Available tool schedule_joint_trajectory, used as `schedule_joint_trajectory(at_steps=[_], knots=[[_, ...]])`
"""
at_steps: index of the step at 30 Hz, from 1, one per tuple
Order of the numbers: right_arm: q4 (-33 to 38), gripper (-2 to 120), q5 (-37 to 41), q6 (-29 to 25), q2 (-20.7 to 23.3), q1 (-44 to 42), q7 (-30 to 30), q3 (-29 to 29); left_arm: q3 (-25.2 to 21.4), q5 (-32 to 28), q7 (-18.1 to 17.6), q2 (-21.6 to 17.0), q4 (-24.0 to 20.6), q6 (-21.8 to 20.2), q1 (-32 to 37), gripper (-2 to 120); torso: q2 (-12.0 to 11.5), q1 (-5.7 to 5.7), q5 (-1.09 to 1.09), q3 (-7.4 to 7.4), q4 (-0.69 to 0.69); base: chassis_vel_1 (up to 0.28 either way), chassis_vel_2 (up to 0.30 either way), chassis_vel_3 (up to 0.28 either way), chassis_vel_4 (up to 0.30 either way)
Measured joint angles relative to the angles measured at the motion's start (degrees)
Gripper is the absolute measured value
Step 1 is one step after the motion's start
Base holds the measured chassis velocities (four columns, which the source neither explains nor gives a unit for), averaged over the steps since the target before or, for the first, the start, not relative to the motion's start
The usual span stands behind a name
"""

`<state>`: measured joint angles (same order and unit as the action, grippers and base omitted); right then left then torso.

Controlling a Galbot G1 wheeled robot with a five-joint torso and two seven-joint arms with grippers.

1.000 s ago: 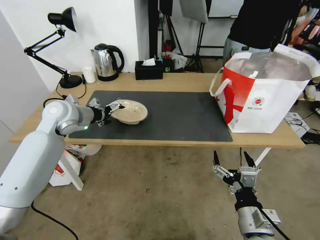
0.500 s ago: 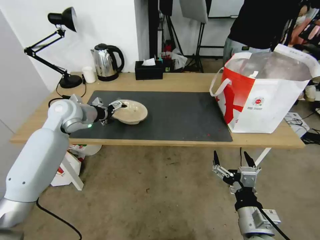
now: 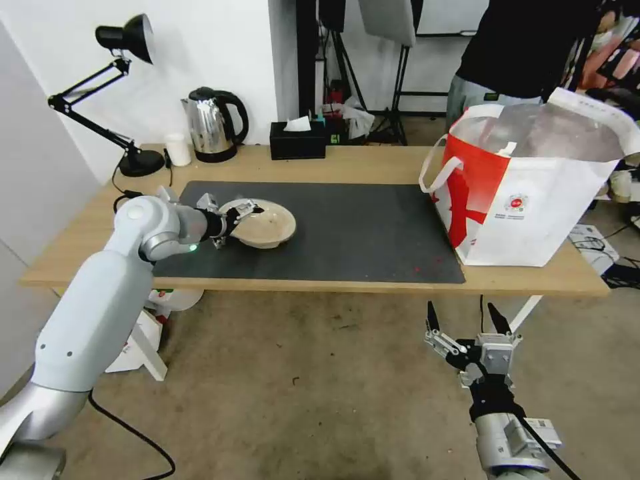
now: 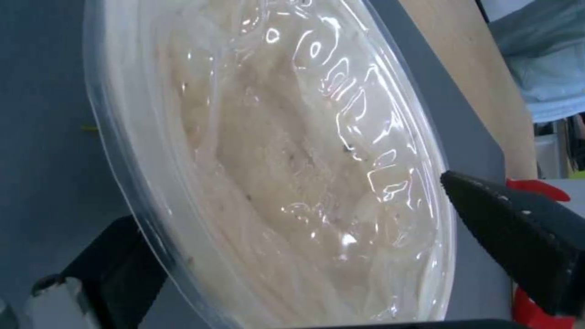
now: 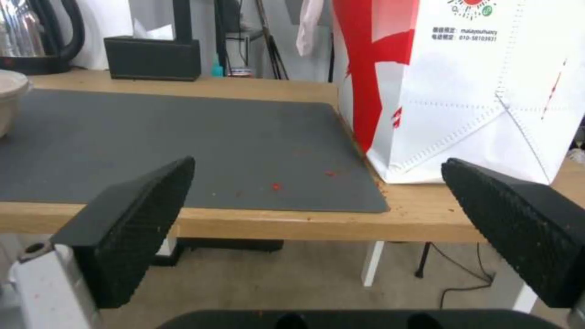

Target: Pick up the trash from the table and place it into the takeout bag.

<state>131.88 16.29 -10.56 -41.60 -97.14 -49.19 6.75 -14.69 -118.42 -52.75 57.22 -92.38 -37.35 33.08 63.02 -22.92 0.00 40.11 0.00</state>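
While the shallow beige paper bowl (image 3: 265, 223) sits on the left part of the dark grey mat (image 3: 360, 230), the left gripper (image 3: 244, 212) has its fingers apart around the bowl's left rim, one finger over the inside and one outside, as the left wrist view shows; they do not look clamped yet. I judge the step in hand to be the grasp of this last piece of trash, since no other trash lies on the tabletop (image 3: 373, 164). The next move calls for closing on the thin rim firmly enough to hold without crumpling it, then lifting it level and carrying it right, over the tall edge of the takeout bag (image 3: 533, 193), which stands open at the tabletop's right end. The right gripper (image 3: 467, 323) is held in front of the near table edge with its fingers wide apart, idle. On the bag's white side a small round red logo (image 5: 472, 7) carries tiny print beneath; it appears to include "010-58103931", though the rest is too small to read surely.
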Motion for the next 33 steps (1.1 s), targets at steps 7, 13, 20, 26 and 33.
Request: schedule_joint_trajectory(at_steps=[7, 13, 20, 26, 33], knots=[[0.00, 100, 0.00, 0.00, 0.00, 0.00, 0.00, 0.00, -0.20, 0.06, 0.05, -0.43, -0.16, 0.03, 0.06, 79, 0.00, 0.01, 0.00, 0.00, 0.01, 0.000, 0.000, 0.000, 0.000], [0.00, 100, 0.00, 0.00, 0.00, 0.00, 0.00, 0.00, -0.33, 0.08, 0.06, -0.70, -0.29, 0.07, 0.09, 57, 0.00, 0.01, 0.00, 0.00, 0.00, 0.000, 0.000, 0.000, 0.000], [0.00, 100, 0.00, 0.00, 0.00, 0.00, 0.00, 0.00, -0.73, 0.35, 0.06, -1.04, -0.86, 0.24, 0.69, 30, 0.00, 0.01, 0.00, 0.00, 0.01, 0.000, 0.000, 0.000, 0.000], [0.00, 100, 0.00, 0.00, 0.00, 0.00, 0.00, 0.00, -1.05, 1.47, 0.65, -1.07, -1.80, 0.28, 1.33, 9, 0.00, 0.01, 0.00, 0.00, 0.00, 0.000, 0.000, 0.000, 0.000], [0.00, 100, 0.00, 0.00, 0.00, 0.00, 0.00, 0.00, -1.11, 1.67, 0.66, -1.65, -2.24, 1.11, 1.61, 0, 0.00, 0.01, 0.00, 0.00, 0.00, 0.000, 0.000, 0.000, 0.000]])
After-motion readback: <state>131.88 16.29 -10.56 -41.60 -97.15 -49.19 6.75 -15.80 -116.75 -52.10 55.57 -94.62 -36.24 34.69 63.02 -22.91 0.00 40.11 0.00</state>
